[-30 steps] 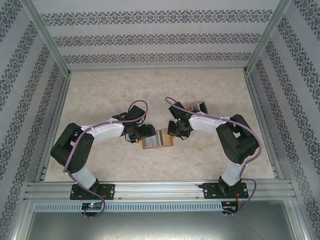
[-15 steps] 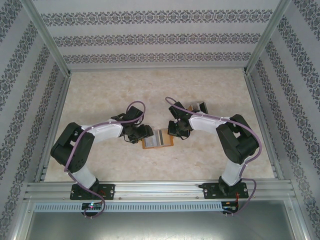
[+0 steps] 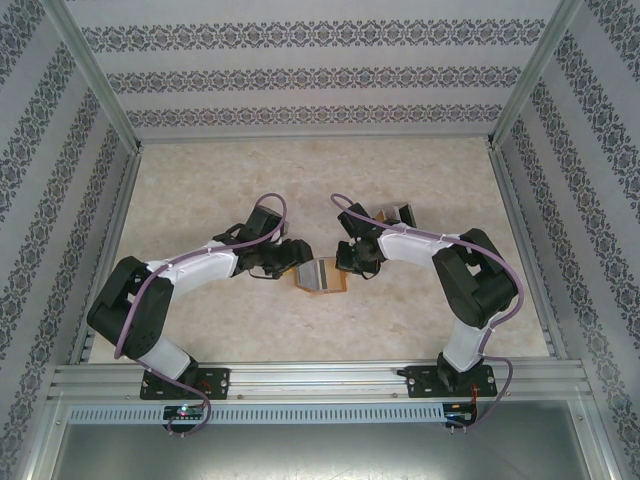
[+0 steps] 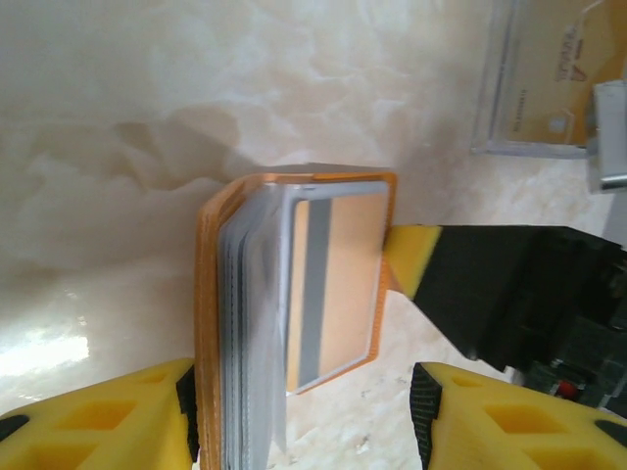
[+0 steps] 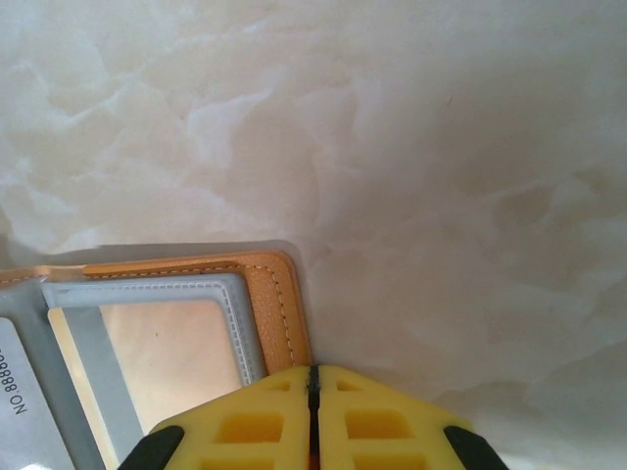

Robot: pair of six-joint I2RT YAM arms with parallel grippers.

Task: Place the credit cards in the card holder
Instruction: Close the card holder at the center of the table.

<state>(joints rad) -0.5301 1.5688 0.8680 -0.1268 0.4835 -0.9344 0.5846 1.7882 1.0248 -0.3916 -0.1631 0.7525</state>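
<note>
left gripper (image 4: 304, 397) stood part open around the card holder's (image 4: 208, 294) raised half, right gripper (image 5: 313, 392) closed, empty, at its far edge

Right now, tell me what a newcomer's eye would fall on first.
The orange-tan card holder lies at mid-table, half folded, one cover raised with its grey pockets fanned and a credit card showing in one. The left pincer straddles it with open jaws, while the shut right pincer sits on its opposite edge.
</note>
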